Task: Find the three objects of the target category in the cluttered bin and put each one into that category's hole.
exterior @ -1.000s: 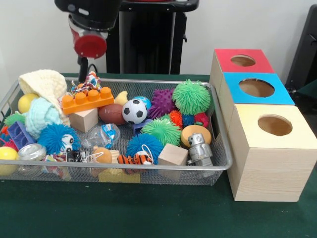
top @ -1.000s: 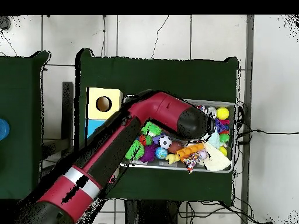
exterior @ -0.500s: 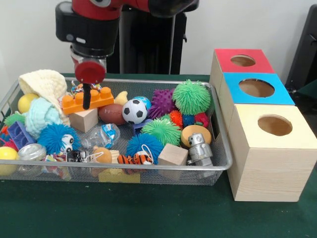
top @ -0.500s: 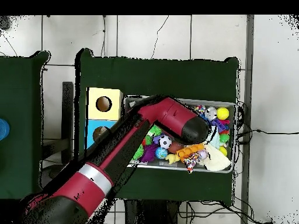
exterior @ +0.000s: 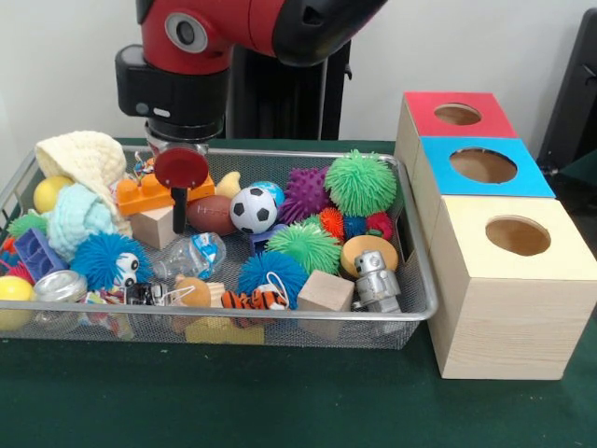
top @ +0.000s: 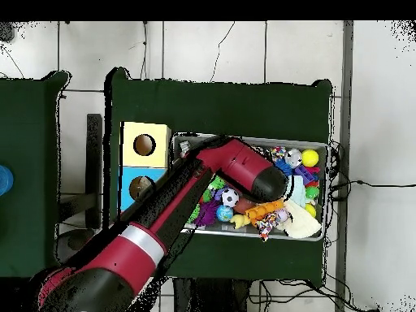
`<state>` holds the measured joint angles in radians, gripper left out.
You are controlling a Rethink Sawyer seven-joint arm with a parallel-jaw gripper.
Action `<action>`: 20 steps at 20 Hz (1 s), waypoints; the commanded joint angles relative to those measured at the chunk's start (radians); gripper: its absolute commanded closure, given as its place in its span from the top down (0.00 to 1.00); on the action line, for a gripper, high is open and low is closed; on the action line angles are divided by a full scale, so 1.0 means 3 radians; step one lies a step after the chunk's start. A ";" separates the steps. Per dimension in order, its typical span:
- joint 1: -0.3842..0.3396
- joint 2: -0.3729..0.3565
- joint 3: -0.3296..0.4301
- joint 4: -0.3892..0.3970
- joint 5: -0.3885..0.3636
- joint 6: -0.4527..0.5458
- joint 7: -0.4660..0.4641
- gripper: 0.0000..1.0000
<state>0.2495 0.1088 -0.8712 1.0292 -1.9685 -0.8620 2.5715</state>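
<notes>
My gripper [exterior: 179, 222] hangs low in the wire mesh bin [exterior: 280, 318], its tip between the orange toy brick [exterior: 135, 194] and the brown football [exterior: 209, 215], just above a wooden cube [exterior: 156, 227]. It is open and holds nothing. A soccer ball [exterior: 253, 209], green spiky balls [exterior: 360, 182], blue furry balls [exterior: 101, 258], a second wooden cube [exterior: 326, 290] and a small metal robot toy [exterior: 375, 278] lie in the bin. In the overhead view the red arm [top: 244, 166] covers the gripper and much of the bin [top: 326, 162].
Three wooden boxes with round holes stand in a row beside the bin: red [exterior: 424, 105], blue [exterior: 536, 183], yellow [exterior: 508, 317]. Cream and mint knitted cloths [exterior: 84, 159] pile up at the bin's left end. Overhead shows the yellow box [top: 130, 134] and blue box [top: 126, 177].
The arm has come down from above the bin's back rim and shifted slightly right, so the gripper now sits low beside the orange brick and football.
</notes>
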 commanded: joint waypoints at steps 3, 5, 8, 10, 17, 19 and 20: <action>-0.0100 0.0060 0.0717 0.0081 0.0208 0.0284 -0.0786 1.00; -0.0121 0.0089 0.0749 0.0036 0.0181 0.0254 -0.0774 1.00; -0.0151 0.0144 0.0762 -0.0037 0.0117 0.0284 -0.0775 1.00; -0.0173 0.0173 0.0751 -0.0085 0.0054 0.0275 -0.0757 1.00; -0.0227 0.0305 0.0729 -0.0283 -0.0147 0.0162 -0.0706 1.00; -0.0274 0.0318 0.0780 -0.0326 -0.0172 0.0092 -0.0736 1.00; -0.0283 0.0329 0.0783 -0.0345 -0.0189 0.0077 -0.0744 1.00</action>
<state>0.2178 0.1455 -0.8207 1.0121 -1.9970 -0.8301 2.5715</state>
